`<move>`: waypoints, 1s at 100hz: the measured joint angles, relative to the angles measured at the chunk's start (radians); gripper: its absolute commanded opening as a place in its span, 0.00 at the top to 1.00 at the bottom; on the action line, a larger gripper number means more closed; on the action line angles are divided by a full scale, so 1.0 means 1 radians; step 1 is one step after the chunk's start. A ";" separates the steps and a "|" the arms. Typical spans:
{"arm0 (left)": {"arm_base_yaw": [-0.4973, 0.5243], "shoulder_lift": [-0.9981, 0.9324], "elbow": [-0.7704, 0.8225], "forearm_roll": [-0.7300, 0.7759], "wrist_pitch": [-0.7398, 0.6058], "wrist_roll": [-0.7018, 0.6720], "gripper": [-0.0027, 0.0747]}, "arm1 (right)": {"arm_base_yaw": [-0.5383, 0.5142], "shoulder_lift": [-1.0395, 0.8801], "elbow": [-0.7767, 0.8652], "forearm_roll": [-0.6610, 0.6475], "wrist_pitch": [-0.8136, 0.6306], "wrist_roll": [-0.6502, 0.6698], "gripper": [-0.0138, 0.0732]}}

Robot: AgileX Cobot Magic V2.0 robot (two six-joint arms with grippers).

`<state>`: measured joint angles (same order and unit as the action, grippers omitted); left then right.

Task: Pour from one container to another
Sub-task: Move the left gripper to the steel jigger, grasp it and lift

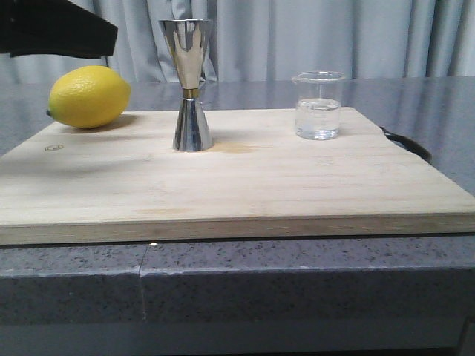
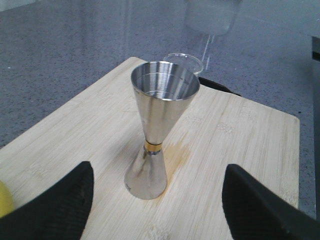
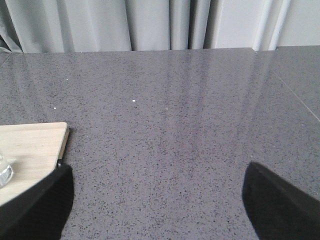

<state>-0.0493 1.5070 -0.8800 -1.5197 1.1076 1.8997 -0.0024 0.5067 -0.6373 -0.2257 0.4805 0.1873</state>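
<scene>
the glass beaker stood upright on the far right part of the wooden board, with a little clear liquid in its bottom. the steel jigger stood upright near the board's middle, well apart from the beaker on its left, its upper cup open and apparently dry in the left wrist view. a lemon lay at the far left corner of the board, away from both.

neither hand held anything. the left hand was partly open, its two fingers either side of the jigger's base and not touching it. the right hand was spread wide, over the bare grey bench just right of the board, with only an edge of the beaker in its view.

the step in hand seemed to be the reach for the jigger. to do it well, the left hand should have squared up to the jigger and closed gently on it at its waist, since its narrow foot looked easy to tip.
</scene>
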 measured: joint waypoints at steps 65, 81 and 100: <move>-0.141 0.244 -0.033 -0.245 0.050 0.331 0.33 | 0.000 0.001 0.000 0.000 -0.032 0.000 0.13; -0.187 0.277 -0.080 -0.249 0.050 0.334 0.33 | 0.000 0.001 0.000 0.000 -0.034 0.000 0.13; -0.216 0.316 -0.138 -0.251 0.050 0.334 0.33 | 0.000 0.001 0.000 0.000 -0.034 0.000 0.13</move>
<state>-0.2652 1.8233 -1.0176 -1.7707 1.1581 2.2339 -0.0024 0.5074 -0.6373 -0.2257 0.4462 0.1873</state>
